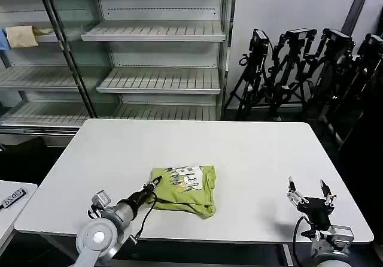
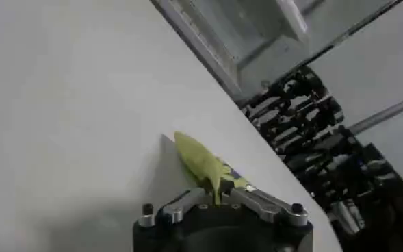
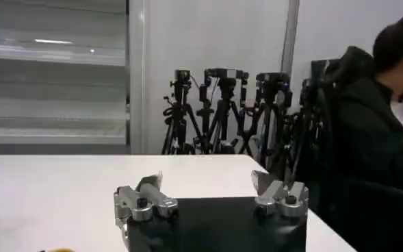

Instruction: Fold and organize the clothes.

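White worktop [image 1: 251, 153], rectangular. Folded lime shirt [image 1: 188, 190] lies on it near the front edge, left of centre, with a pale printed patch showing on top. Shelf [image 1: 48, 38] at back left carries a beige cloth [image 1: 23, 36].

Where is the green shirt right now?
In the head view, the folded green shirt lies on the white table, near its front edge and left of middle, with the left end effector pinching its left edge.
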